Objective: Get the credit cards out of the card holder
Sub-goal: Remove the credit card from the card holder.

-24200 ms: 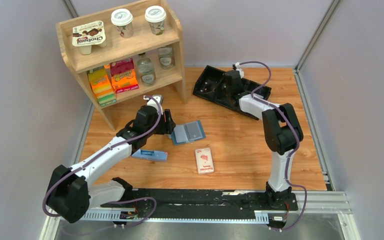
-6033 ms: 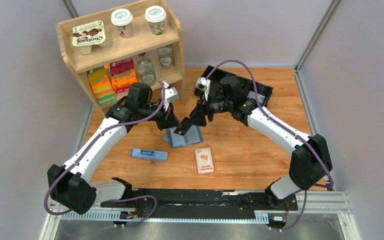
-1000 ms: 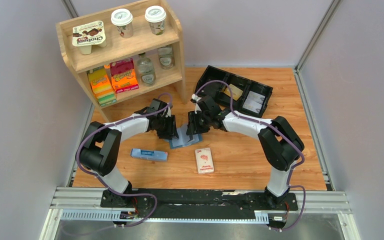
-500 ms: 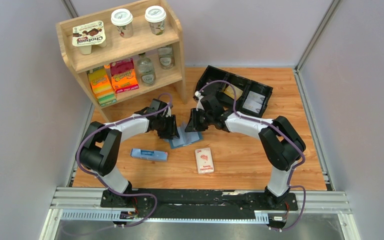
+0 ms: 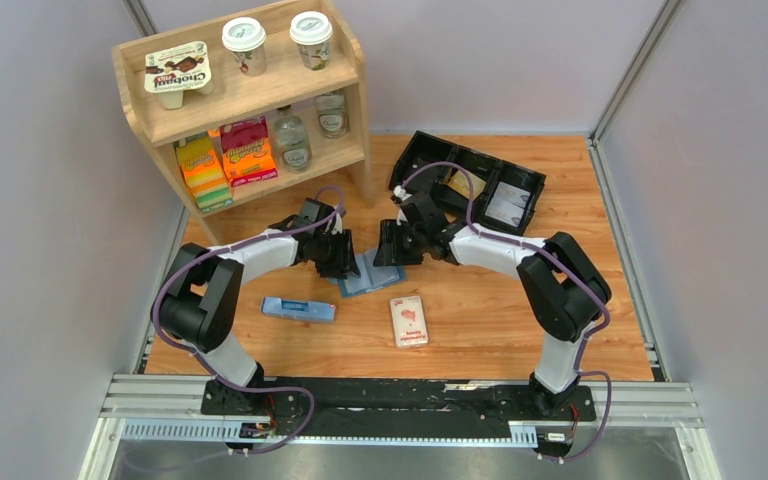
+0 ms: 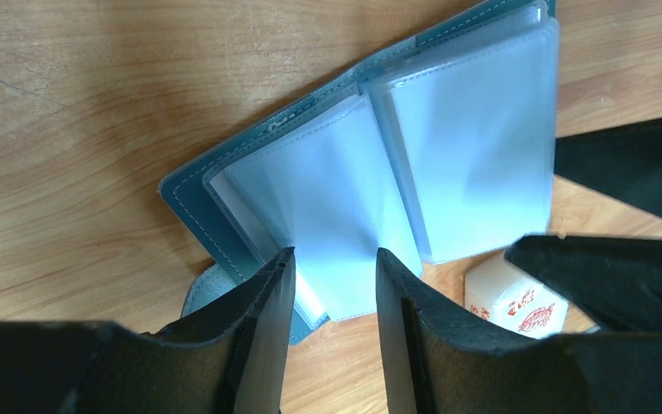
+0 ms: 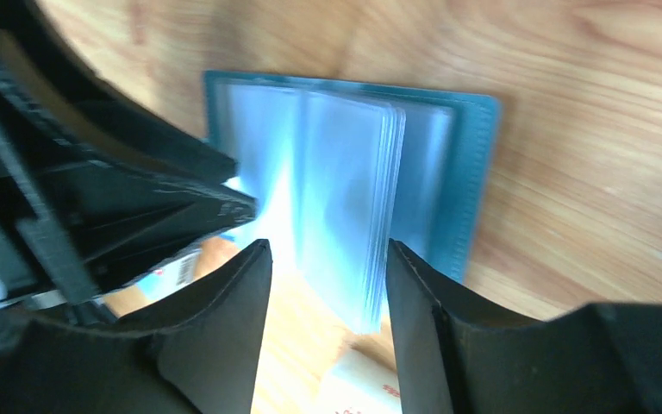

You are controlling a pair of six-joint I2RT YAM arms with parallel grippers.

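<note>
1. Wooden shelf (image 5: 250, 95), far left of the wooden table (image 5: 480, 330): a yogurt multipack and two lidded cups on top, with bottles and coloured boxes below.
2. Narrow pale blue box (image 5: 299, 309): lies flat near the left arm, apart from the holder.
3. Left gripper (image 5: 342, 262) (image 6: 334, 254): low over the left end of the holder. The jaws stand parted, with a clear plastic leaf showing in the gap and nothing clamped.
4. Card holder (image 5: 368, 275) (image 6: 474, 147) (image 7: 345, 172): light blue, lying opened flat at mid-table between the two grippers, its clear sleeves fanned upward.
5. Right gripper (image 5: 385, 252) (image 7: 327, 246): at the holder's far right edge. The jaws are apart and straddle the edge of the sleeve stack. Whether the fingers touch the sleeves cannot be told.
6. White pack (image 5: 409, 320) (image 6: 508, 302): has a red picture, and lies flat just nearer than the holder without touching it.
7. Black tray (image 5: 428, 148): far right of centre, set at an angle, divided into compartments.
8. Tan-gold card (image 5: 466, 184): in the tray's middle compartment.
9. Grey card (image 5: 508, 206): in the tray's right compartment, with glare on its face.
</note>
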